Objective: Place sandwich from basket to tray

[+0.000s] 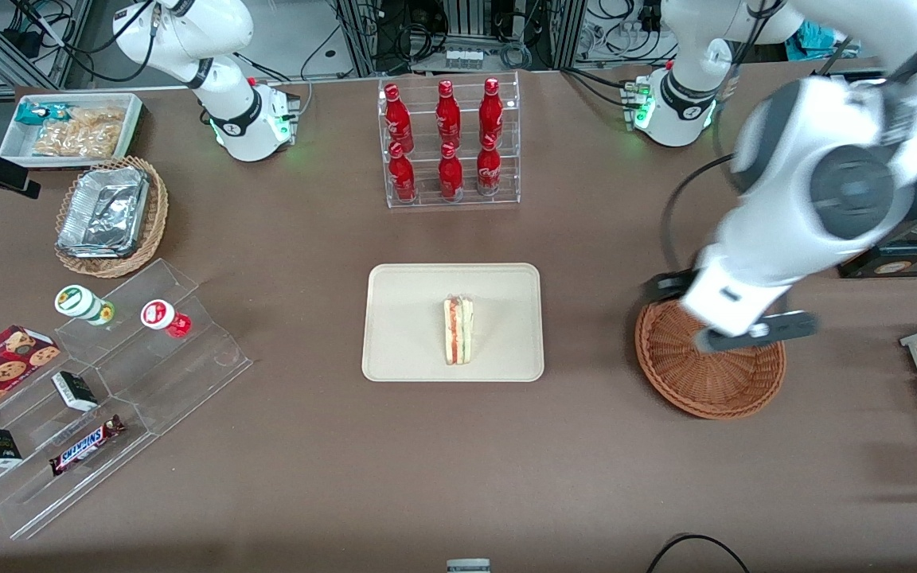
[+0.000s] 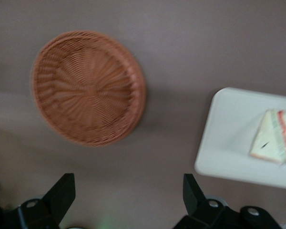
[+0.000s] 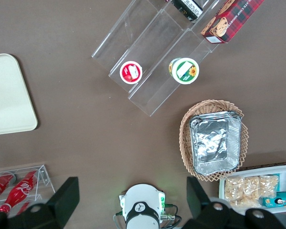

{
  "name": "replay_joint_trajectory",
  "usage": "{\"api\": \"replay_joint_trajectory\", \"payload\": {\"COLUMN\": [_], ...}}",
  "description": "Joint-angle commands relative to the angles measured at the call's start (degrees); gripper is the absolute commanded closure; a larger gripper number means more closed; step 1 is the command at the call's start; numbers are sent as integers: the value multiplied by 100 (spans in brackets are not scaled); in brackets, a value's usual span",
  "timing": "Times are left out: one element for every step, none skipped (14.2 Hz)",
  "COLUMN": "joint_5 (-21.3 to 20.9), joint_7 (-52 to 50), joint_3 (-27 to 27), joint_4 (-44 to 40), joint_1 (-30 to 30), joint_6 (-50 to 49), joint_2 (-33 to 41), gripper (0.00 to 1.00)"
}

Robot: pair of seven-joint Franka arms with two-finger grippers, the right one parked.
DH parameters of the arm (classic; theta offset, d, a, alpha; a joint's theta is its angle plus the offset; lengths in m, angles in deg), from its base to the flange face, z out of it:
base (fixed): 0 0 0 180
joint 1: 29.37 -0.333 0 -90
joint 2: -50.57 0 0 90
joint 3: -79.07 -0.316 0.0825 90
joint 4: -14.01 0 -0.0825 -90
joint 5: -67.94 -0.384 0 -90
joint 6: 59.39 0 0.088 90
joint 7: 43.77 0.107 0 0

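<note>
Sandwich on the tray, basket with nothing in it.

The sandwich [image 1: 458, 330] stands on its edge near the middle of the cream tray [image 1: 403, 334], its red and green stripes showing. The round brown wicker basket [image 1: 733, 386] sits on the brown table [image 1: 458, 461], toward the working arm's end. The gripper [image 1: 733, 318] hangs above the basket with its two fingers [image 2: 62, 193] spread wide apart, holding nothing.
</note>
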Motion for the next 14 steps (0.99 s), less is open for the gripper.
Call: {"api": "replay_joint_trajectory", "payload": {"joint_5": [80, 89, 63, -16, -164, -201, -184, -175, -166, -175, -201, -227, -253, -254], "joint_7": [808, 1237, 1459, 1522, 1575, 1724, 1821, 1778, 1717, 1699, 1690, 1690, 1690, 1690], "joint_3": [64, 64, 64, 55, 46, 46, 64, 81, 99, 99, 99, 116, 125, 143], "joint_4": [413, 413, 395, 404, 421, 413, 395, 395, 395, 421, 482, 683, 1051, 1394], "joint_1": [-689, -953, -1130, -1157, -1175, -1201, -1280, -1246, -1219, -1210, -1210, -1210, -1210, -1210], "joint_6": [-257, -379, -476, -486, -538, -678, -827, -924, -960, -969, -1030, -1031, -918, -742], "joint_2": [577, 647, 692, 718, 831, 937, 982, 1025, 1052, 1105, 1157, 1288, 1551, 1797], "gripper": [0, 0, 0, 0, 0, 0, 0, 0, 0, 0, 0, 0, 0, 0]}}
